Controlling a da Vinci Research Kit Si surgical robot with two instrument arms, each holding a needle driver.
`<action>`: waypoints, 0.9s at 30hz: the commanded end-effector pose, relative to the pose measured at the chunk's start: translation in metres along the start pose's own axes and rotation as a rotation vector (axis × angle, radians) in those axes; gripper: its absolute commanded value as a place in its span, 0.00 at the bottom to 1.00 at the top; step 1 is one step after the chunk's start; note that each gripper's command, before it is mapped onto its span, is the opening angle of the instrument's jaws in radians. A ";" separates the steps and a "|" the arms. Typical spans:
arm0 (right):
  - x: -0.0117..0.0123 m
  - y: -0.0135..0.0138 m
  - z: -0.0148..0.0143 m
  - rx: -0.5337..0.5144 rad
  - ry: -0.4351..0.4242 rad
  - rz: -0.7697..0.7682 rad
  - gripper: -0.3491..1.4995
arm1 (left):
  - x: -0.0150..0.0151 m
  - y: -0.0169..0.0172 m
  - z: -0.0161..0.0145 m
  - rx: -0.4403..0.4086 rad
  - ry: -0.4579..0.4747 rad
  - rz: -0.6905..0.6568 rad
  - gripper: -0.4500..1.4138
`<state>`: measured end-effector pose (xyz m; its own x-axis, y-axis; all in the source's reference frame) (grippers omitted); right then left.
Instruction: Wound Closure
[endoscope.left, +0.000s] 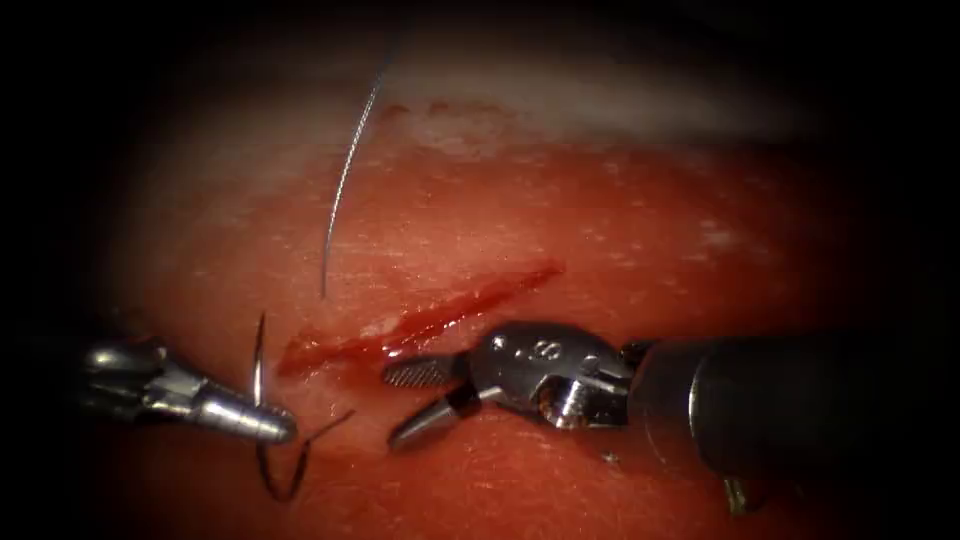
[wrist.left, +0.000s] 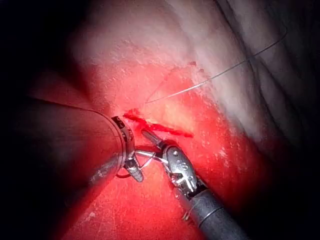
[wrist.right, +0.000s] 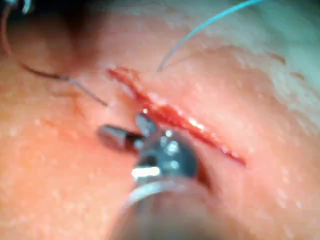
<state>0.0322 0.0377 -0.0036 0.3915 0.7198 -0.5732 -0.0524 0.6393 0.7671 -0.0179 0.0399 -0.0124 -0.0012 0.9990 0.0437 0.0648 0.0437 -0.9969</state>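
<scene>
The cut (endoscope.left: 430, 318) runs slantwise across the tissue (endoscope.left: 600, 220), wet with red fluid. My left tool (endoscope.left: 280, 428) lies off the cut's left end, jaws shut on the curved needle (endoscope.left: 259, 360) near mid-curve. The needle is out of the tissue, one end pointing up, the rest hooking under the jaws. Dark thread (endoscope.left: 330, 424) leads from it to the tissue below the cut. A pale thread (endoscope.left: 345, 170) rises from the tissue above the cut's left end. My right tool (endoscope.left: 410, 400) hovers just below the cut, jaws open, holding nothing. The wrist views show the left tool (wrist.left: 134, 172), the right tool (wrist.right: 125, 131) and the cut (wrist.right: 175, 115).
The right tool's thick shaft (endoscope.left: 780, 400) crosses the lower right of the endoscope view. A paler fatty band of tissue (endoscope.left: 560, 100) lies beyond the cut. The pale thread's long tail (wrist.left: 240, 65) trails off over that band.
</scene>
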 end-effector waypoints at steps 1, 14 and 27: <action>-0.0004 0.0003 0.0006 -0.003 -0.004 0.001 0.53 | -0.0004 -0.0005 0.0004 -0.005 -0.009 0.060 0.05; 0.0027 -0.0016 0.0012 -0.008 0.019 -0.117 0.59 | 0.0007 0.0027 -0.0034 0.177 -0.111 0.691 0.05; 0.0052 -0.0026 0.0022 -0.009 0.049 -0.141 0.46 | 0.0004 0.0041 -0.0038 0.175 -0.110 0.701 0.05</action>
<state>0.0356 0.0396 -0.0085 0.3508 0.6349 -0.6884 -0.0117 0.7380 0.6747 -0.0133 0.0412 -0.0170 -0.1177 0.7843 -0.6091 -0.0763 -0.6187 -0.7819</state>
